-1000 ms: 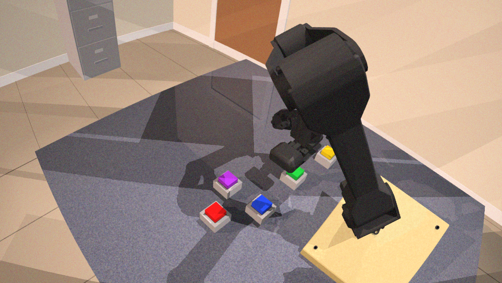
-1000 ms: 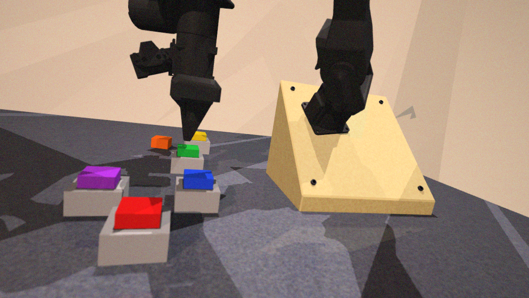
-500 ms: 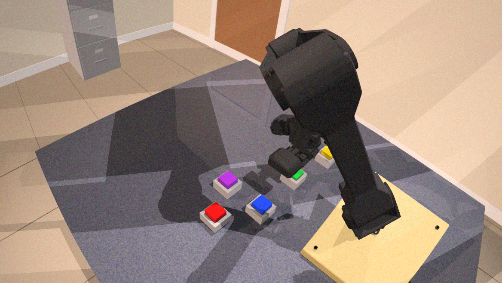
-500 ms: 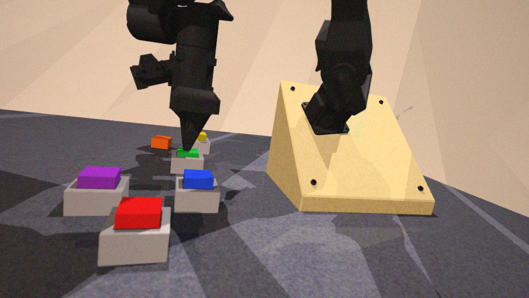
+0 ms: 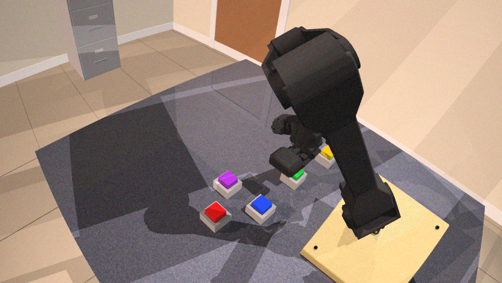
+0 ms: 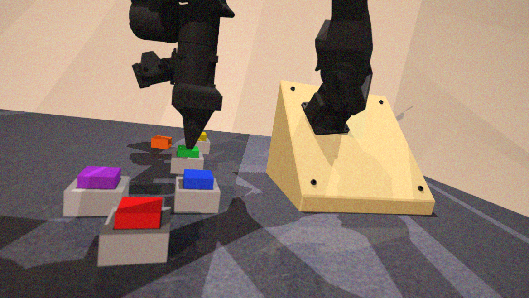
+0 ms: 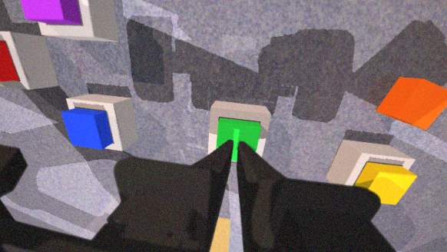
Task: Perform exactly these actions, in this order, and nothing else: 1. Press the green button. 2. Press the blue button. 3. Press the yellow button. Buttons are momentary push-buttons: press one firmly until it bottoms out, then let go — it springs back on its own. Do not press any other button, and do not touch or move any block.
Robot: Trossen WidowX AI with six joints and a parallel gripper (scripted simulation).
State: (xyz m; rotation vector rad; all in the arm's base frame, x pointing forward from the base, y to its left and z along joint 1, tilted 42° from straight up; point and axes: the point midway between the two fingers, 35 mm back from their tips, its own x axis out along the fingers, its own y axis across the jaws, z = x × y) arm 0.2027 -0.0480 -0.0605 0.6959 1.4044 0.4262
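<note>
My gripper (image 6: 191, 145) (image 7: 235, 145) is shut and empty, and its tip touches the top of the green button (image 5: 298, 174) (image 6: 187, 151) (image 7: 237, 134). The blue button (image 5: 261, 204) (image 6: 198, 179) (image 7: 85, 127) stands nearer the front on its grey base. The yellow button (image 5: 326, 152) (image 6: 202, 136) (image 7: 385, 183) stands just behind the green one, partly hidden by the arm in the top view.
A purple button (image 5: 228, 179) (image 6: 98, 176) (image 7: 50, 9) and a red button (image 5: 215, 211) (image 6: 137, 213) (image 7: 8, 64) stand to the left. An orange block (image 6: 161, 141) (image 7: 413, 101) lies near the green and yellow buttons. The arm's tan base wedge (image 5: 386, 246) (image 6: 351, 177) is at the right.
</note>
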